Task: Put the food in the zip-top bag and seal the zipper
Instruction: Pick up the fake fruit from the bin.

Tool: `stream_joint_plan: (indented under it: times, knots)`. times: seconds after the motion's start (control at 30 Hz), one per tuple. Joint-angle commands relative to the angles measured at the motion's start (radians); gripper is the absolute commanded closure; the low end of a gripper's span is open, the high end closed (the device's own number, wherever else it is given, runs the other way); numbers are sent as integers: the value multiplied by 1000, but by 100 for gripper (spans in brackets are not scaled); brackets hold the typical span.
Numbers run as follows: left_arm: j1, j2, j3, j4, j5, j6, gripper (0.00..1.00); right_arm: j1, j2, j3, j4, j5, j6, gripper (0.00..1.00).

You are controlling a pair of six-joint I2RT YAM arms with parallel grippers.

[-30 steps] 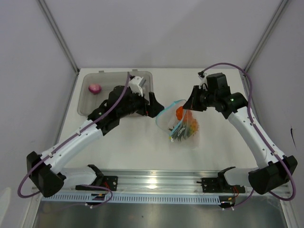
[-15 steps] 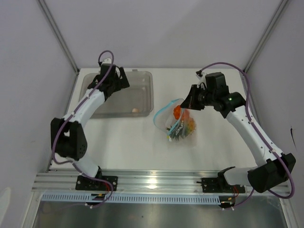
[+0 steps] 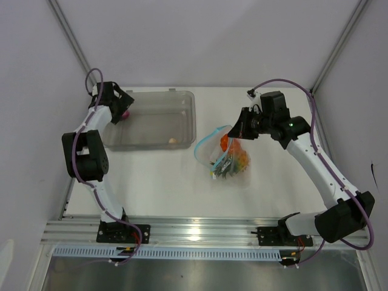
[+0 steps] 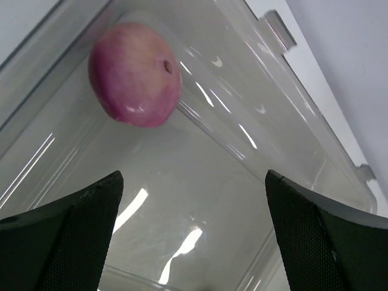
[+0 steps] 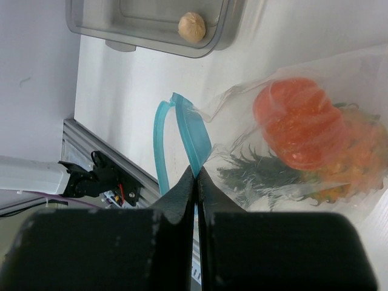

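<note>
**left over the onion, right pinching the bag mouth**

my left jaws are spread wide apart and hang over the far left corner of the grey tray [image 3: 182, 100], gripping nothing. the purple-red onion [image 4: 135, 74] lies between and beyond their tips, on the tray floor against the wall. the small beige bulb [image 5: 191, 26] sits in the same tray, by its near edge towards the right end.

my right jaws are pressed together on the light blue zipper [image 5: 195, 136], clamping one edge of the mouth of the clear bag [image 3: 233, 163]. the other edge curves away, so the mouth gapes in a loop facing the tray. the bag rests on the desk [image 3: 170, 182], just right of the tray. the tomato [image 5: 297, 121] and the pineapple [image 5: 357, 157] are inside it, touching, with the green leaves pointing towards the mouth.
</note>
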Motion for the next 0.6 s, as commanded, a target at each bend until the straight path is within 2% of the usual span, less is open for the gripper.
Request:
stream_joint_plan:
  times: [0.0, 0.27, 0.57]
  knots:
    - [9, 41, 14, 68, 49, -118, 0, -11, 9, 6, 34, -22, -26, 100]
    - [40, 119, 86, -83, -63, -307, 0, -34, 18, 4, 33, -30, -33, 100]
    - [49, 156, 119, -54, -140, -371, 0, -47, 26, 10, 28, -25, -35, 100]
